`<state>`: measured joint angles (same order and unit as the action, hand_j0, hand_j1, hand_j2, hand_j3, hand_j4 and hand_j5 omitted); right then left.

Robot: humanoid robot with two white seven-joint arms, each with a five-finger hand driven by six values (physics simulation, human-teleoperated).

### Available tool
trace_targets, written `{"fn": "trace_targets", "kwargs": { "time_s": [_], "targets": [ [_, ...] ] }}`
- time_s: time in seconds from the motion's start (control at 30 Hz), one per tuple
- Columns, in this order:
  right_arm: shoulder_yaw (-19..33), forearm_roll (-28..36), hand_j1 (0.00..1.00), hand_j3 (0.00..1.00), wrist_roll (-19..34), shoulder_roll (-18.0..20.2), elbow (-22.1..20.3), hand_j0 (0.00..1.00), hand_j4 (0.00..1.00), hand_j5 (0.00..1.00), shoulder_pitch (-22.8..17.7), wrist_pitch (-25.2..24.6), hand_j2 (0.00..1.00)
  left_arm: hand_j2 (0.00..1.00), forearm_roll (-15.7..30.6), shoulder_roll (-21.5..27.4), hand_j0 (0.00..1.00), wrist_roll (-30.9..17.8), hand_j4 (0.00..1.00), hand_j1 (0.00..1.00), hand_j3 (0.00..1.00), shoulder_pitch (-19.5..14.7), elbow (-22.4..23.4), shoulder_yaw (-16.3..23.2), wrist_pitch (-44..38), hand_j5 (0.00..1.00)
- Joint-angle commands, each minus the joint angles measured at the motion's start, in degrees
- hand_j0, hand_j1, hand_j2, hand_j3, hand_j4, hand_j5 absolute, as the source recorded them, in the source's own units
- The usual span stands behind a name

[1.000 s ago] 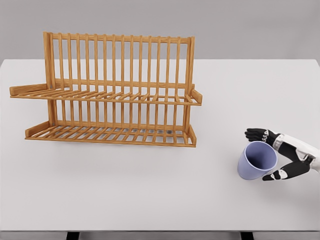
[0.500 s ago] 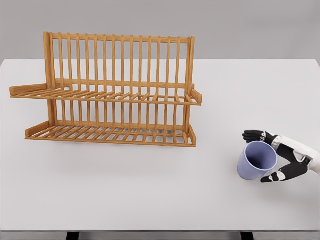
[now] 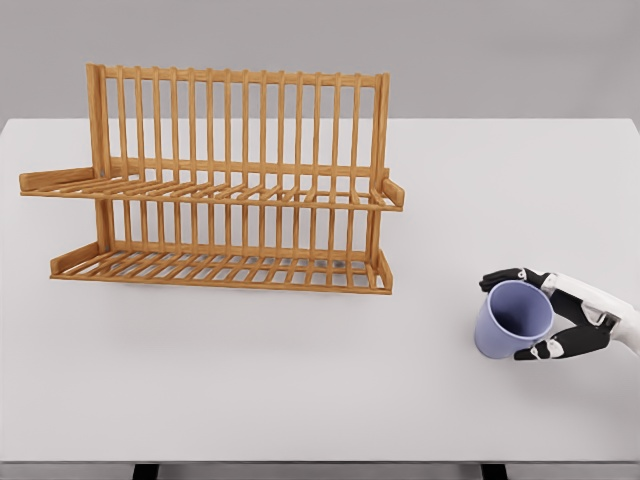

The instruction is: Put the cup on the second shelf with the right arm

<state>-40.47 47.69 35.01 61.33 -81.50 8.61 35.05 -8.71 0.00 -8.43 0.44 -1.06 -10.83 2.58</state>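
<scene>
**Fingers closing around the cup**

Well left of the fingers, a wooden rack (image 3: 215, 185) is standing on the desk (image 3: 300, 380), both shelves holding nothing. The lavender cup (image 3: 513, 320) is sitting on the desk with nothing visible inside, the right hand (image 3: 556, 312) wrapping it, fingers (image 3: 505, 276) curled against its rim. The forearm is running off the right edge.

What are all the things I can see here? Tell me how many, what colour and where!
Table: one, white, filling most of the picture.
Wooden rack: one, light brown, two slatted shelves, standing on the table's back left part.
Cup: one, pale purple-blue, upright with its opening showing, on the table at the right, apart from the rack.
Wall: grey, behind the table.
Right hand: one, black fingers on a white arm, coming in from the right edge, fingers curled around the cup's far and near sides.
Left hand: not in view.
</scene>
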Motion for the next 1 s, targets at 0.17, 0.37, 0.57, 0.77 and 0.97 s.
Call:
{"fn": "trace_targets", "kwargs": {
  "time_s": [0.17, 0.37, 0.57, 0.77, 0.97],
  "targets": [
    [0.2, 0.6, 0.71, 0.71, 0.0, 0.1, -0.4, 0.71, 0.71, 0.71, 0.2, -0.1, 0.71, 1.00, 0.0, 0.0, 1.00, 0.0, 1.00, 1.00, 1.00, 0.1, 0.0, 0.0, 0.1, 1.00],
    [2.7, 0.5, 0.68, 0.68, 0.0, 0.1, -0.6, 0.68, 0.68, 0.68, 0.2, -0.1, 0.68, 1.00, 0.0, 0.0, 1.00, 0.0, 1.00, 1.00, 1.00, 0.1, 0.0, 0.0, 0.0, 1.00],
    [5.7, 0.4, 0.68, 0.68, 0.0, 0.1, -1.7, 0.68, 0.68, 0.68, 0.3, -0.1, 0.68, 1.00, 0.0, 0.0, 1.00, 0.0, 1.00, 1.00, 1.00, 0.1, 0.0, 0.0, 0.0, 1.00],
    [7.0, 0.5, 0.68, 0.68, 0.0, 0.0, -1.8, 0.68, 0.68, 0.68, 0.8, -0.1, 0.68, 1.00, 0.0, 0.0, 1.00, 0.0, 1.00, 1.00, 1.00, 0.0, 0.0, 0.0, 0.0, 1.00],
    [9.9, 0.6, 0.66, 0.66, 0.0, -0.2, -3.3, 0.66, 0.66, 0.66, 1.5, -0.1, 0.66, 1.00, 0.0, 0.0, 1.00, 0.0, 1.00, 1.00, 1.00, 0.1, 0.0, 0.0, 0.1, 1.00]
  ]
}}
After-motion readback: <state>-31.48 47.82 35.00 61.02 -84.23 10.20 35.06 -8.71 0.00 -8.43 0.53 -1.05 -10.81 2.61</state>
